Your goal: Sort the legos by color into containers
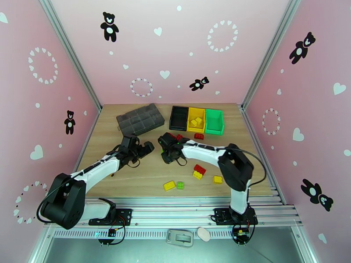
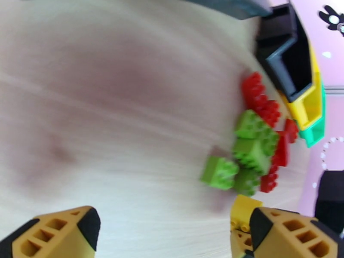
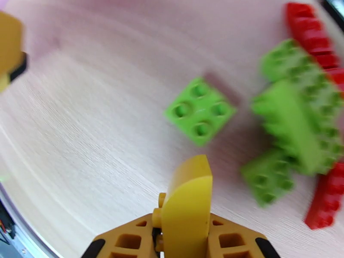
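My right gripper (image 1: pixel 166 148) (image 3: pixel 185 239) is shut on a yellow brick (image 3: pixel 189 203), held edge-up just above the table. Ahead of it lies a square green brick (image 3: pixel 200 110) (image 2: pixel 219 172), with a heap of green bricks (image 3: pixel 301 125) (image 2: pixel 253 142) and red bricks (image 3: pixel 309 31) (image 2: pixel 260 99) to its right. My left gripper (image 1: pixel 147 148) (image 2: pixel 172 237) stands open and empty just left of that heap; a yellow brick (image 2: pixel 241 211) shows beside its right finger (image 2: pixel 292 233). The black bin (image 1: pixel 179 118), yellow bin (image 1: pixel 196 114) and green bin (image 1: pixel 214 121) stand at the back; the yellow one holds yellow bricks.
A dark-grey organizer box (image 1: pixel 140 119) lies at the back left. Loose bricks lie nearer the front: a red one (image 1: pixel 199 168), yellow ones (image 1: pixel 197 175) (image 1: pixel 218 179) (image 1: pixel 169 186) and a green one (image 1: pixel 180 185). Another red brick (image 1: pixel 198 136) sits before the bins.
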